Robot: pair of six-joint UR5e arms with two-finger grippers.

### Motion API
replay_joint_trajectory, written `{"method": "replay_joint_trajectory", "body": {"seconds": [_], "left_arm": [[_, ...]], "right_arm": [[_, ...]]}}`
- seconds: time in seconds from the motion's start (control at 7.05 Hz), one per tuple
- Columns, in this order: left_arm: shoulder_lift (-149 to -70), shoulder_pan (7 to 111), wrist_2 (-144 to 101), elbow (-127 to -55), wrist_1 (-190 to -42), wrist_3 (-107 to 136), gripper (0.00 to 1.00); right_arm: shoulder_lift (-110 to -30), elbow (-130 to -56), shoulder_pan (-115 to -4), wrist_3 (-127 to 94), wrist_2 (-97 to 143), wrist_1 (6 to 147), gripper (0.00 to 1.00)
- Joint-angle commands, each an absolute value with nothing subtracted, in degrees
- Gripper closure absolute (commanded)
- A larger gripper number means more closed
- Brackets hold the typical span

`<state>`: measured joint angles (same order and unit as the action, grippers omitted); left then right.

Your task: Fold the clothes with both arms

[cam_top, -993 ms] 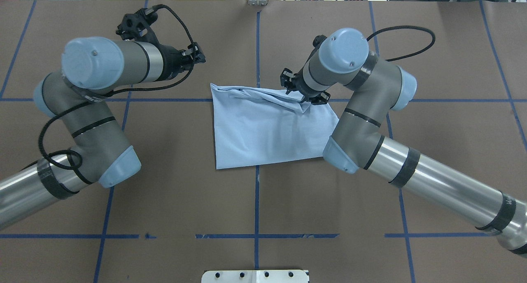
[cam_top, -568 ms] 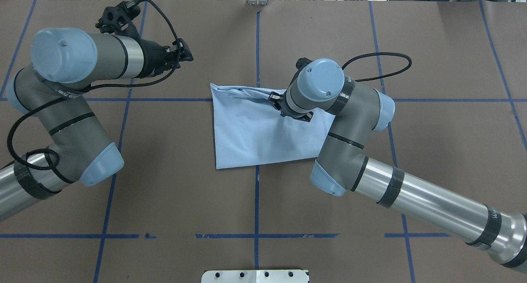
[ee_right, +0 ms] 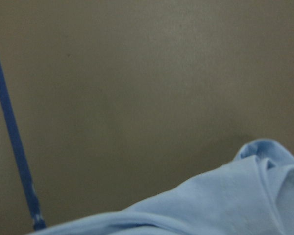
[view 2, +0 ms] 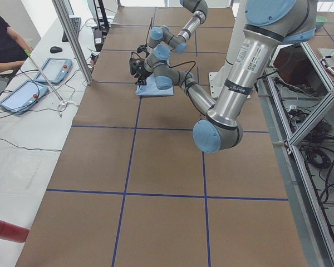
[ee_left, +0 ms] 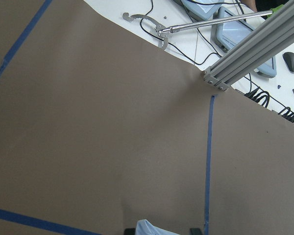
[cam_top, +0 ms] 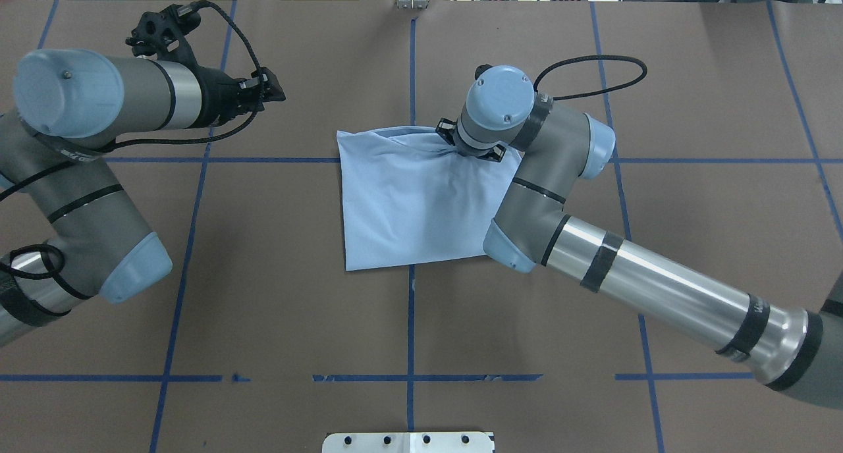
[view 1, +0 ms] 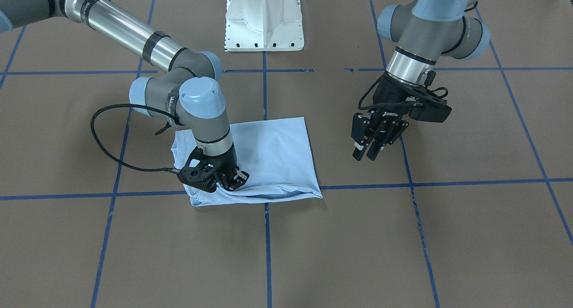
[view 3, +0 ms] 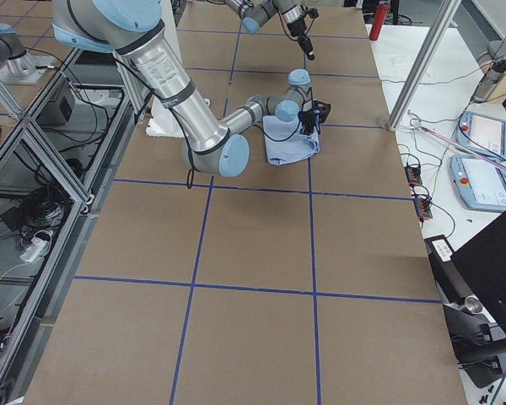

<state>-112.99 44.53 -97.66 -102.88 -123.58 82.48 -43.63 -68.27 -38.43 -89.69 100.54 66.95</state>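
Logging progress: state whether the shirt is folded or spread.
Folded: the T-shirt lies as a compact rectangle, bunched at the right gripper.

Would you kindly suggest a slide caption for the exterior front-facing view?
Right gripper pinches an edge of the folded blue T-shirt while the left gripper hangs open above the table.

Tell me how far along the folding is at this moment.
Done: the T-shirt already lies as a compact folded rectangle, sleeves and collar out of sight. In hand: the right hand is down on the edge farthest from the robot, apparently pinching bunched cloth; the left hand hangs open, aside. Left: probably laying that edge over and flattening wrinkles.
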Motion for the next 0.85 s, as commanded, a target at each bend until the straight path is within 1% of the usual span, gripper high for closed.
{"method": "replay_joint_trajectory", "body": {"seconds": [0.0, 0.14, 0.28, 0.57, 0.71], "left_arm": [[-105.08, 47.88, -99.65, -107.29, -123.57, 72.74, 0.53], [-101.38, 50.77, -103.32, -109.23, -123.66, 67.55, 0.53], [-97.94, 54.63, -106.06, -109.94, -123.66, 58.80, 0.53], [-91.70, 65.51, -117.27, -107.94, -123.31, 36.66, 0.53], [-90.54, 71.22, -123.60, -105.06, -121.66, 29.17, 0.53]], "right_arm": [[-42.44, -62.14, -46.28, -82.05, 104.04, 64.95, 1.00], [-43.23, -62.83, -49.28, -80.87, 109.63, 64.95, 1.00], [-48.38, -67.89, -52.35, -77.55, 114.65, 65.21, 1.00], [-62.42, -82.63, -64.01, -66.86, 126.59, 68.70, 1.00], [-71.02, -90.88, -68.51, -57.14, 130.13, 73.52, 1.00]]}}
